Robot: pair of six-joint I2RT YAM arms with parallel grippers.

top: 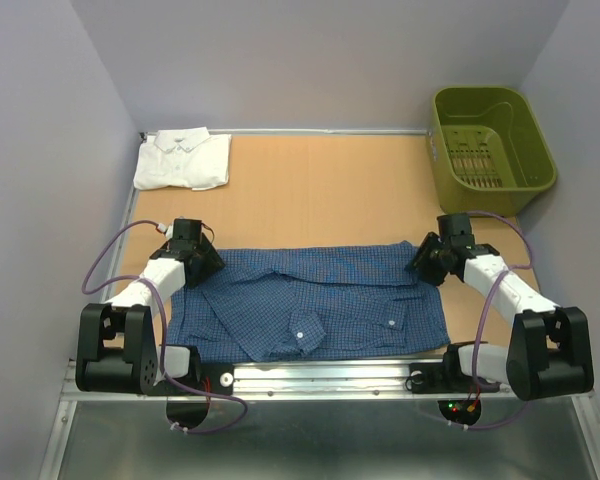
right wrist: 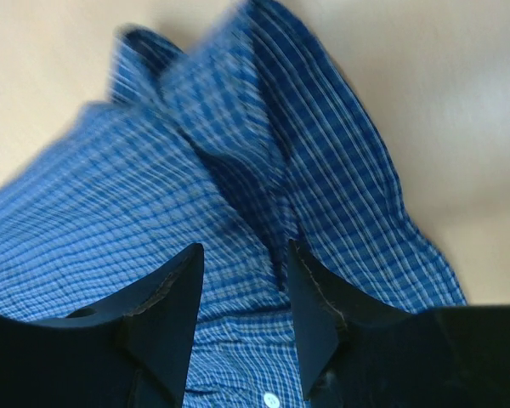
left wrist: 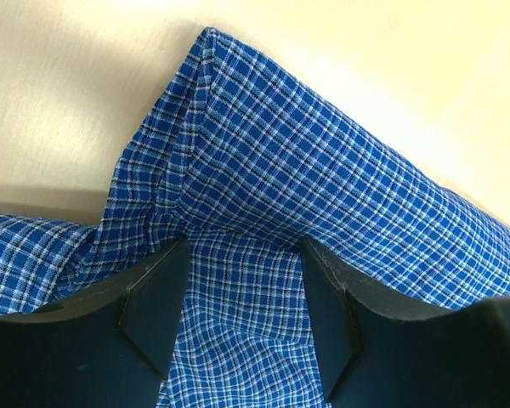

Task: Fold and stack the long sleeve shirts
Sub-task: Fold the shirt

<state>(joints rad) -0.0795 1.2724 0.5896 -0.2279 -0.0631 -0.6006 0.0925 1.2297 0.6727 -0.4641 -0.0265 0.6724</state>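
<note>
The left end effector (left wrist: 246, 255) stood part-open, gripping nothing. Its dark, wedge-shaped fingers straddled a raised, creased fold at the far left corner of the blue checked shirt (top: 310, 300). The right end effector (right wrist: 245, 251) was also parted and empty, over rumpled cloth at the shirt's far right corner. The shirt, a thin woven fabric in a fine white-on-blue grid, lay spread along the near edge of the tan bench (top: 320, 190). The white shirt (top: 183, 160) sat folded in the far left corner. An olive-green slotted plastic basket (top: 535, 150) stood at the far right.
</note>
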